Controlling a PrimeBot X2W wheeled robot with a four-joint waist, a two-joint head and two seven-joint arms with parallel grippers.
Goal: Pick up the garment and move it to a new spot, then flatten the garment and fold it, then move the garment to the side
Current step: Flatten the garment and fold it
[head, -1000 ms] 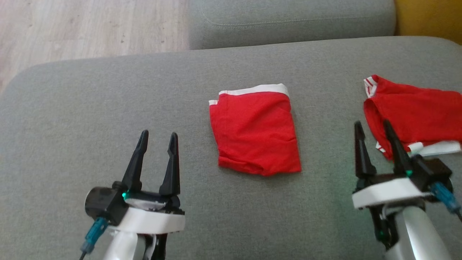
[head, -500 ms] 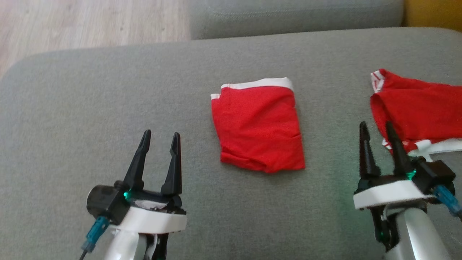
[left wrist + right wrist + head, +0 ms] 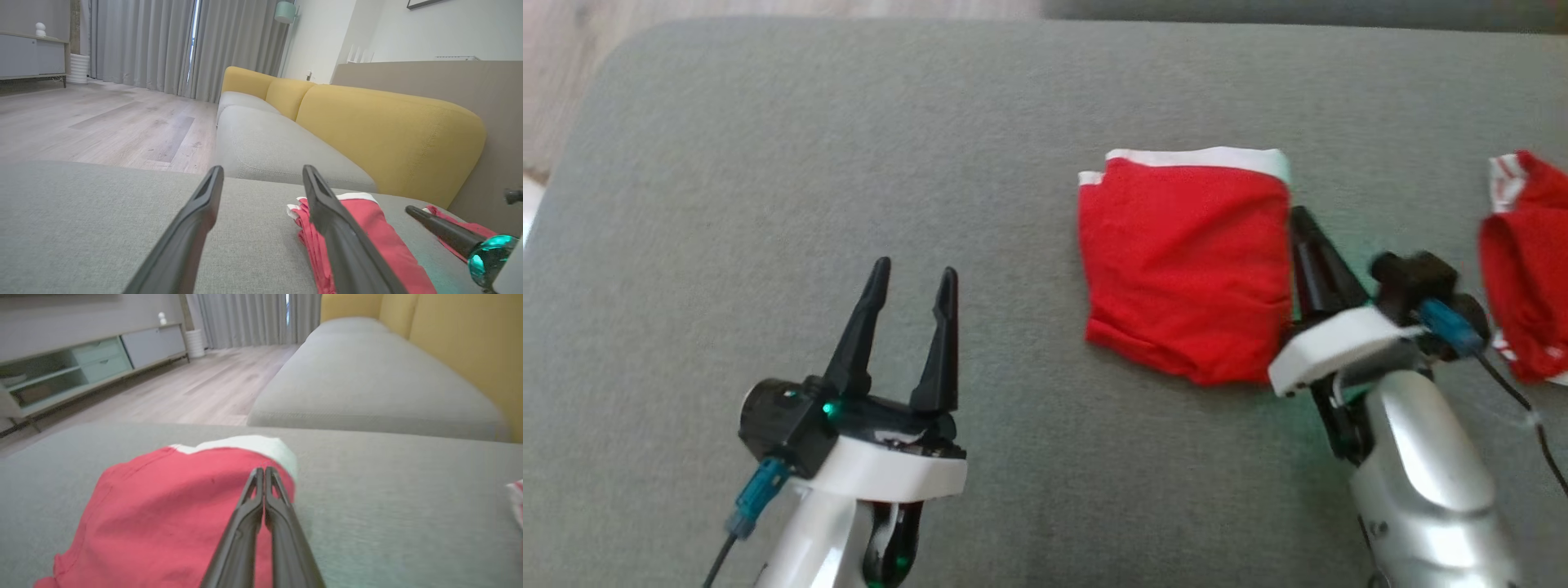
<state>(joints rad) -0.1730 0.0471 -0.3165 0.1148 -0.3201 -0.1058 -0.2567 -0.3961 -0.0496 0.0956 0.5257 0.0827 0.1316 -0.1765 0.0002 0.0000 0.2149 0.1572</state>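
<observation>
While the left gripper [image 3: 913, 273] hangs released at about 7 o'clock in the head view, fingers spread and pointing to 12, the right gripper [image 3: 1298, 214] sits clenched against the 3 o'clock edge of the folded red garment [image 3: 1188, 261]. Its fingers make one dark spike aimed at roughly 11. The garment lies flat on the grey sofa cushion [image 3: 849, 163], right of centre, about 2 o'clock from the left gripper. Its white waistband [image 3: 1201, 157] runs along the 12 o'clock edge. A second red garment [image 3: 1523, 269], crumpled, lies at 3 o'clock of the folded one, apart from it.

Left wrist view: own fingers stand wide apart over bare cushion. The garment [image 3: 376, 228] is at 4 o'clock, partly behind the right-hand finger. The right gripper's dark finger [image 3: 433, 226] comes in from 4 o'clock just past it. Yellow backrest [image 3: 388, 134] at 2 o'clock, wood floor [image 3: 81, 122] at 10.

Right wrist view: fingers pressed together, tips [image 3: 264, 470] on the garment's right-hand edge just below the waistband [image 3: 245, 444]. Cannot tell whether fabric is pinched between them. The garment [image 3: 171, 506] spans 7 to 9 o'clock, and a corner of the second garment [image 3: 515, 494] shows at 3.
</observation>
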